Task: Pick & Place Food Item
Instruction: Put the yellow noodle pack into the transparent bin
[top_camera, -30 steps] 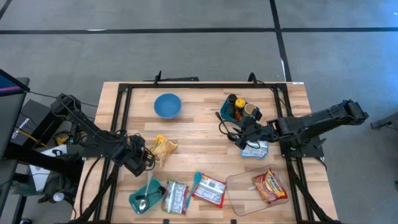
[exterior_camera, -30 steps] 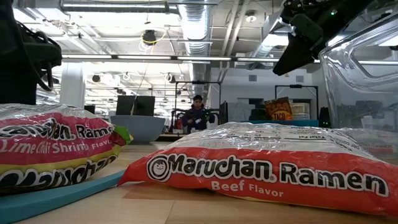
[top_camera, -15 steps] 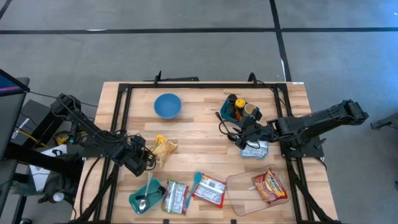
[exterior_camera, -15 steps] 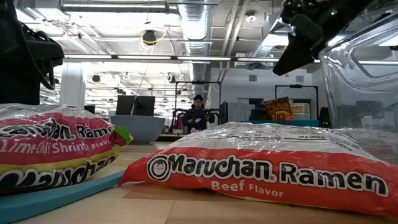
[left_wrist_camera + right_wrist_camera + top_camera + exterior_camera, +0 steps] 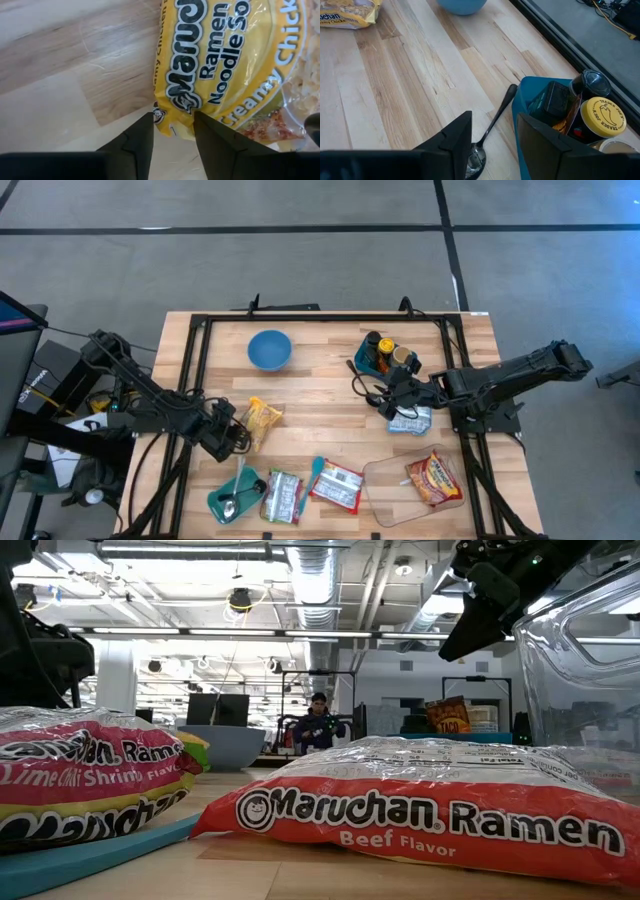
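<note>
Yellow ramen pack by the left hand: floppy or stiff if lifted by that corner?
The yellow ramen pack probably lifts stiffly; a noodle block shows through the film. Glossy, crinkled wrapper may slip between the left hand fingers. Likely light.

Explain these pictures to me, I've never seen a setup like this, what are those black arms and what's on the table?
Two robot arms work at a wooden table. One picture looks straight down, one looks level across the tabletop, and two come from cameras on the arms' wrists. The left gripper has its fingers around the edge of a yellow ramen packet. The right gripper hovers open over a black spoon, beside a blue bin of bottles. A blue bowl, more ramen packets and a clear tray also lie there.
</note>
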Robot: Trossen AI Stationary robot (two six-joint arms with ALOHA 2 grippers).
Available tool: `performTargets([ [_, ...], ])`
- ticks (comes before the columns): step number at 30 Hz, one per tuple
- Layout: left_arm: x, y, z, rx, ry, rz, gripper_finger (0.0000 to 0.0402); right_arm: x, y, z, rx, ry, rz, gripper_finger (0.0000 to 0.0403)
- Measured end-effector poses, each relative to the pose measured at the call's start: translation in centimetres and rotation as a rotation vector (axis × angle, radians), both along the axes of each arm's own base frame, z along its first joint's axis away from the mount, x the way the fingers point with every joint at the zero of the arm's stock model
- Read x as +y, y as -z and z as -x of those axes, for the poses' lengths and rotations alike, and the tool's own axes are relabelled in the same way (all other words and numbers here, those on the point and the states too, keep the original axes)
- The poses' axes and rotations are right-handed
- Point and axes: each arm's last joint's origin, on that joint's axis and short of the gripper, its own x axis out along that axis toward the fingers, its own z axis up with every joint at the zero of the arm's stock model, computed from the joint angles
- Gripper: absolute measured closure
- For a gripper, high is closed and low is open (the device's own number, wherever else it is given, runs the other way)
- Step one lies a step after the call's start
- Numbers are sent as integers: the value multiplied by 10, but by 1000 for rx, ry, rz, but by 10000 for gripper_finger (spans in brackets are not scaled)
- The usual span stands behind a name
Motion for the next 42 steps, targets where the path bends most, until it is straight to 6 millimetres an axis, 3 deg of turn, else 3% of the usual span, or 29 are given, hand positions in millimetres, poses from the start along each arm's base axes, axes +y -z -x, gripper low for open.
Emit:
performTargets([
  [6, 0, 0, 0, -6, -1, -10, 301, 0, 0, 0, 0, 0, 0, 253],
  [16, 2, -1, -1, -36, -11, -52, 394, 0, 0, 0, 0, 0, 0, 253],
  [31, 2, -2, -3, -97, -6, -118, 400, 0, 0, 0, 0, 1, 0, 253],
  [42, -9, -14, -25, -336, 161, -224, 401, 0, 0, 0, 0, 0, 0, 253],
])
